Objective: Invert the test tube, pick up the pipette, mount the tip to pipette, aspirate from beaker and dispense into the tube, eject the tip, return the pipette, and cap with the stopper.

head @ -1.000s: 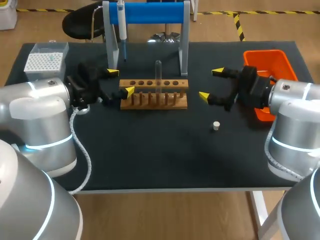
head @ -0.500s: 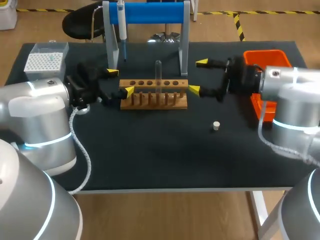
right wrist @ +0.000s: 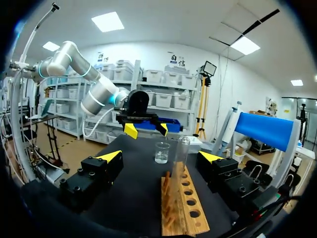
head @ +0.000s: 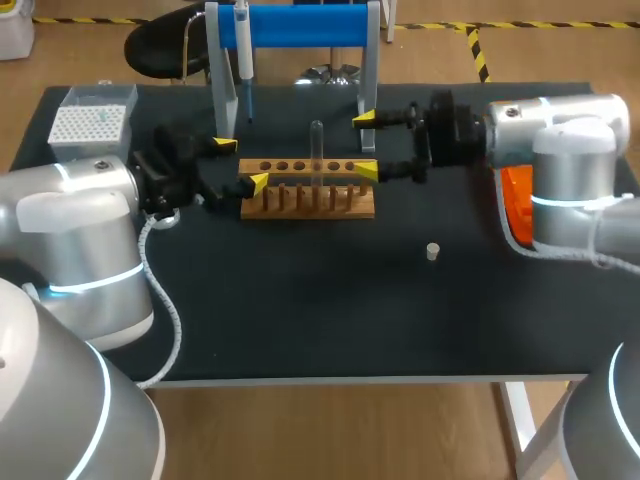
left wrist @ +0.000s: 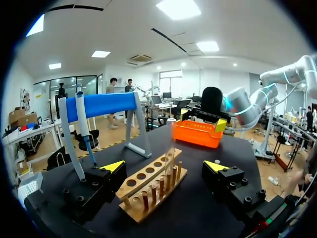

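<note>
A clear test tube (head: pixel 317 143) stands upright in the wooden rack (head: pixel 308 190) at the table's middle. My left gripper (head: pixel 242 163) is open at the rack's left end, with the rack (left wrist: pixel 151 186) lying between its fingers. My right gripper (head: pixel 365 144) is open at the rack's right end; the tube (right wrist: pixel 181 153) stands ahead of it, between the finger lines. The pipette (head: pixel 243 45) hangs on the blue stand (head: pixel 300 25) behind the rack. A small white stopper (head: pixel 432 251) lies on the mat, front right. The beaker (right wrist: pixel 161 152) shows beyond the rack, near my left gripper (right wrist: pixel 145 129).
A tip box (head: pixel 90 120) sits at the back left corner. An orange bin (head: pixel 515 195) stands at the right, partly hidden behind my right arm. The stand's grey legs (head: pixel 368 90) rise just behind the rack's two ends.
My right arm has swung left from near the orange bin to the rack's right end, its fingers staying open. The left arm has not moved.
</note>
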Robot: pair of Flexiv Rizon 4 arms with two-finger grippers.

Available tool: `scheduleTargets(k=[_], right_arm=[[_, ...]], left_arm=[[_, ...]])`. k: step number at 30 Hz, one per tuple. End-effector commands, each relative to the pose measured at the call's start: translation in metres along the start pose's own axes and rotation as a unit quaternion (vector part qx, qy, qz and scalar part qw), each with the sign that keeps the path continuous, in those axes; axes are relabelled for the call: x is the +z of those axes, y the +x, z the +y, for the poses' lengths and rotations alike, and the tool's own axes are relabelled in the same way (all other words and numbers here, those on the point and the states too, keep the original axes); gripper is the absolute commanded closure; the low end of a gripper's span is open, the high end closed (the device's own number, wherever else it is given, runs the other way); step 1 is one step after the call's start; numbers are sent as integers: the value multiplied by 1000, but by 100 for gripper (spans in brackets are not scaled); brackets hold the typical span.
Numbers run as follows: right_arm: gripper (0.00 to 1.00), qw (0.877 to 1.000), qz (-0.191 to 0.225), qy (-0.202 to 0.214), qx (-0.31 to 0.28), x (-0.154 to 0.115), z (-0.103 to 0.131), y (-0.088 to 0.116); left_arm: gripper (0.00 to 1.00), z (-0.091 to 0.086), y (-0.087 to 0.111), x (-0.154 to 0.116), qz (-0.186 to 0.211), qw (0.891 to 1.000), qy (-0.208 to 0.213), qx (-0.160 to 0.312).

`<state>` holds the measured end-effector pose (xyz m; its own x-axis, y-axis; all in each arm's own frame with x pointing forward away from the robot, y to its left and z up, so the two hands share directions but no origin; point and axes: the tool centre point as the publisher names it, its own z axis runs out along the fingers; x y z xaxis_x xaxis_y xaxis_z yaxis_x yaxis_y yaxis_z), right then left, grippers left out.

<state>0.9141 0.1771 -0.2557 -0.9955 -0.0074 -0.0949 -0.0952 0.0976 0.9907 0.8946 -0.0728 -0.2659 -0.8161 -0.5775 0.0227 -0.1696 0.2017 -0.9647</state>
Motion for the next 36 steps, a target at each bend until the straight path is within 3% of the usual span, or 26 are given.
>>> scheduleTargets(k=[1, 18, 36], right_arm=[[0, 996, 93, -7, 2, 14, -9, -12], [0, 994, 103, -24, 39, 47, -18, -29], [36, 994, 92, -29, 53, 65, -23, -39]], left_arm=[[0, 1, 0, 1, -1, 1000, 0, 0], [0, 1, 0, 1, -1, 1000, 0, 0], [0, 1, 0, 1, -1, 1000, 0, 0]])
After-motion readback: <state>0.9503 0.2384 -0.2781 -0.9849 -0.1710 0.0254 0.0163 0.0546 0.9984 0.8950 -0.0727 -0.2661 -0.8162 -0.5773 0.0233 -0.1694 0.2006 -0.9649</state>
